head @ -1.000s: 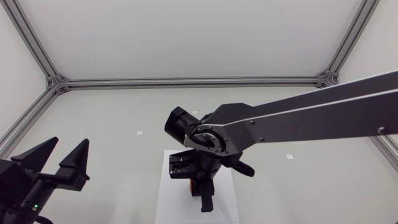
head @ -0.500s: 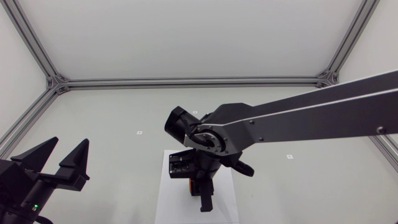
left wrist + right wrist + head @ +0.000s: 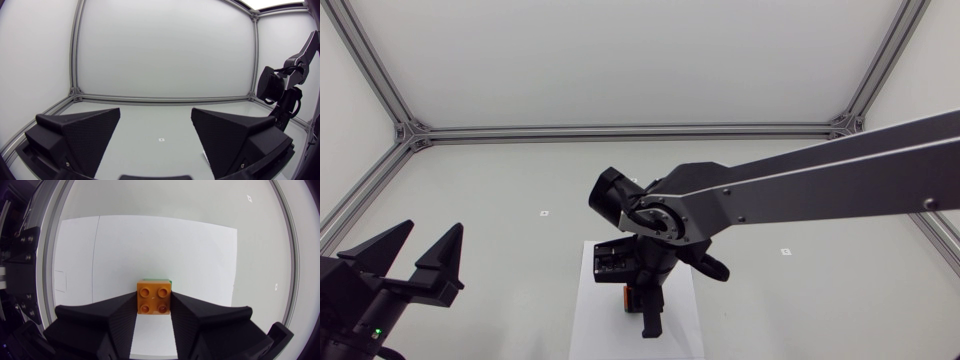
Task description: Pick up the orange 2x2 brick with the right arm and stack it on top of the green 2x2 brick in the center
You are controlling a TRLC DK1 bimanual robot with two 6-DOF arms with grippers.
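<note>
Right end effector point(image 3: 154, 305): both fingers bear on the orange brick point(image 3: 155, 297) from two sides, so it is gripping the brick, studs up. In the head view it hangs over the white sheet point(image 3: 582, 322), toward 6 o'clock on the tabletop point(image 3: 500, 200).

Green brick point(image 3: 158, 280): only a thin strip shows, just beyond the orange brick's far edge and ahead of the fingers. The rest lies hidden under the orange brick. Whether the two touch cannot be told.

Left end effector point(image 3: 430, 234): fingers spread, nothing between them, parked at 8 o'clock, well apart from the work.

Judgement: the step in hand is seating and release.

Risks:
- The visible green strip suggests a slight offset. Pressing down misaligned could leave studs unmated and the orange brick tilted.
- Opening before the studs engage could let the brick slip off.
- Sideways drag on withdrawal could pull the stack over or shift the sheet, since nothing holds the green brick down.
</note>
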